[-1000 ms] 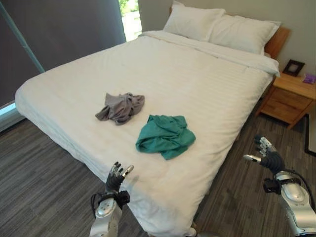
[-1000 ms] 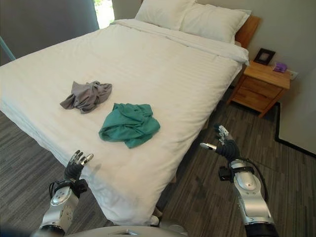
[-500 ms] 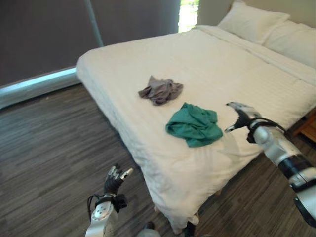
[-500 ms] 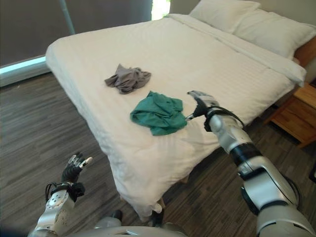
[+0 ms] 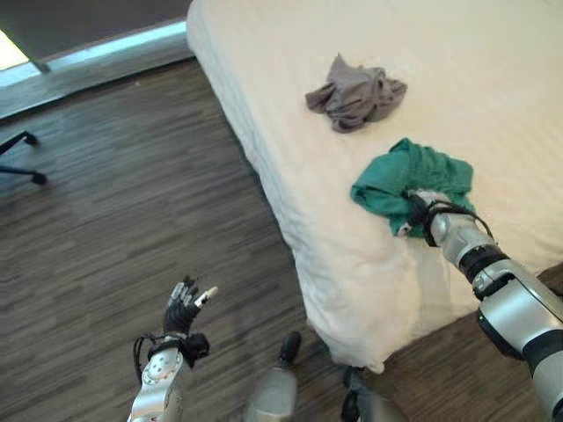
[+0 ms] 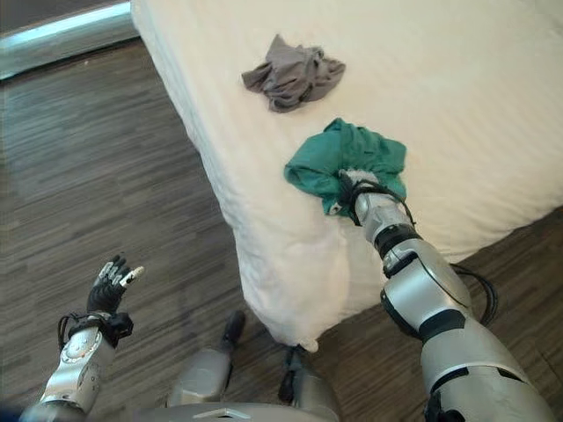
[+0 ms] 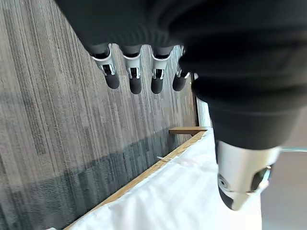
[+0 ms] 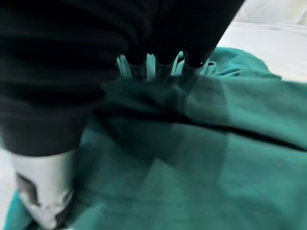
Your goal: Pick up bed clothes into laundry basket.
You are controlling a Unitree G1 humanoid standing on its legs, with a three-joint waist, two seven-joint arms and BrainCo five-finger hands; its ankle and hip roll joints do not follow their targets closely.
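Your right hand (image 5: 413,211) rests on the crumpled green garment (image 5: 413,176) near the bed's (image 5: 290,132) near edge; the right wrist view shows its fingers (image 8: 158,64) sunk into soft teal folds, still spread and not yet gripping. A wrinkled grey garment (image 5: 356,92) lies farther back on the smooth white cover. Your left hand (image 5: 182,308) hangs over the streaked wooden floor (image 5: 106,220), fingers relaxed and holding nothing.

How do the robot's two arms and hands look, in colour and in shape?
Both arms are silver-grey, built of rounded segments with black rings at the joints. The left hand and the right hand have a dark ribbed cover over the back and wrist. The left hand's silver fingers end in dark tips.
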